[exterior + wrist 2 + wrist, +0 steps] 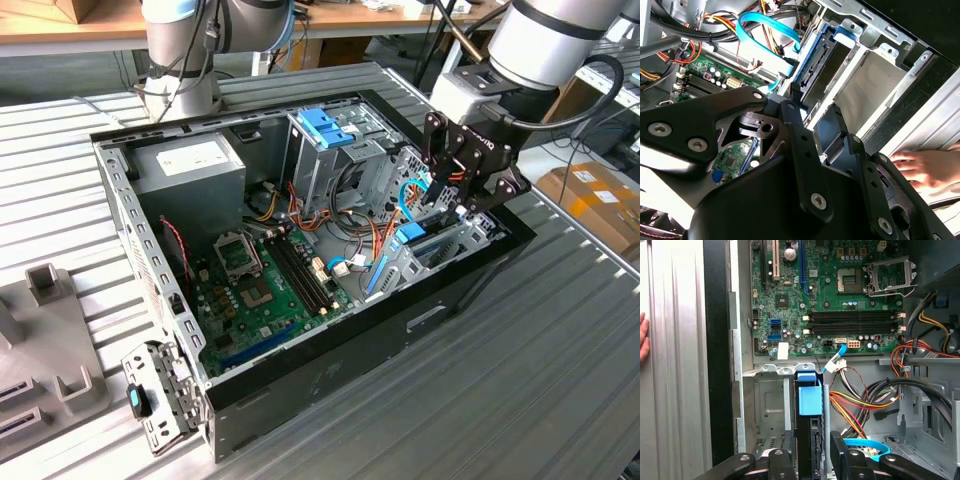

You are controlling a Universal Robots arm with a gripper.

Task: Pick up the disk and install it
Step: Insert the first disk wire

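This is a robotics lab or workshop bay. An open computer case (340,370) lies on its side on a ribbed aluminium table (520,400), with its motherboard (260,285) and drive cage (325,150) exposed. A robot arm (545,40) reaches over the case from the exterior view's right. The base of a second arm (180,70) stands just behind the case. Beyond the case runs a wooden workbench (60,30), and cardboard boxes (595,195) sit past the case on the exterior view's right. A grey moulded fixture (45,340) rests beside the case. A person's hand (925,170) is some way off from the case's wall.
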